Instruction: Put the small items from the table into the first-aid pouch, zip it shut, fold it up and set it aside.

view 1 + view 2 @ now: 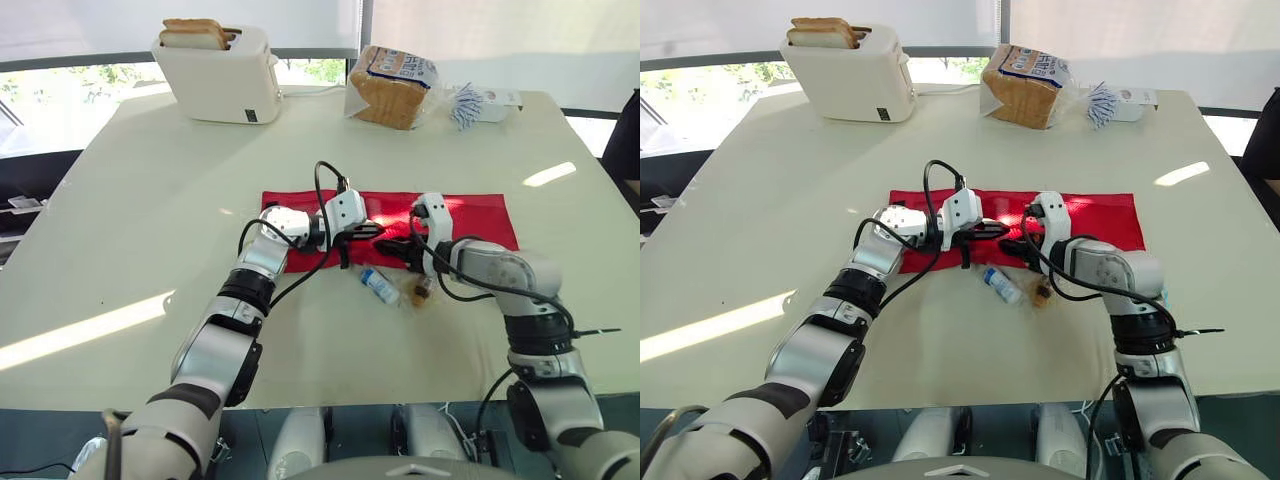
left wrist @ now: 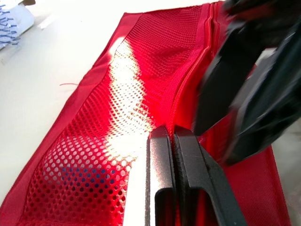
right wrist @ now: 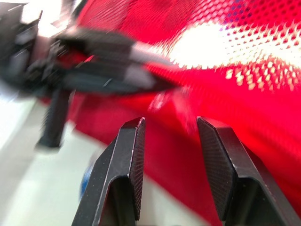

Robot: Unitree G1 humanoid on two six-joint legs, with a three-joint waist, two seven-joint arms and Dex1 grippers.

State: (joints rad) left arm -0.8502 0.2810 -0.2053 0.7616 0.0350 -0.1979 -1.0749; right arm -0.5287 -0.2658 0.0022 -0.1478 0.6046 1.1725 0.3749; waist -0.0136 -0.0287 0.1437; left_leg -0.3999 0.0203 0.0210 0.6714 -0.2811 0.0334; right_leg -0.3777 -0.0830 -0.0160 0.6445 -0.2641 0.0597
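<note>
My left arm (image 1: 225, 345) and right arm (image 1: 505, 270) wear smooth silver-grey shells, broken by black ribbed bands at the joints. Each wrist carries a boxy white housing (image 1: 346, 211). A thin black cable (image 1: 322, 190) loops over my left wrist, and a second cable (image 1: 440, 290) curls beside my right forearm. My left gripper (image 2: 175, 141) has two flat matte-black fingers with rounded tips. On my right gripper (image 3: 171, 136) the fingers (image 3: 134, 155) show finely textured inner faces.

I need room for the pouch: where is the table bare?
Bare: the white table left of the red mesh pouch, nearer than the white toaster. Crowded: the pouch's near edge, with the small blue-white bottle, brown item, left gripper, right gripper.
</note>
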